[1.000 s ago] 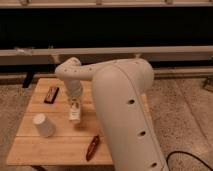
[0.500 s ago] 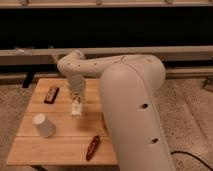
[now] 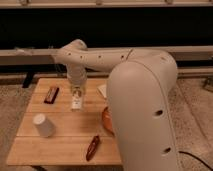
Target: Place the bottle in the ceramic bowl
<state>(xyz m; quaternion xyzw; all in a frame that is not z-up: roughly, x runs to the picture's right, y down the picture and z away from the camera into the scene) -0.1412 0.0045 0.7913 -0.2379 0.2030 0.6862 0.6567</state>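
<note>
The end effector (image 3: pixel 76 96) grasps the bottle (image 3: pixel 76 104) by its top. The bottle is likely light, stiff and slick. The ceramic bowl (image 3: pixel 106 123) sits to its right.

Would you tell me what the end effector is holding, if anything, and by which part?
The end effector, over the table, appears to hold the bottle by its upper end; the bottle hangs upright below it.

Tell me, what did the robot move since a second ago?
The claw, gripping the bottle, carried it a little way up in the picture. The big arm swung to the right, uncovering more of the bowl. The cup, the brown bar and the dark red thing at the front stayed put.
</note>
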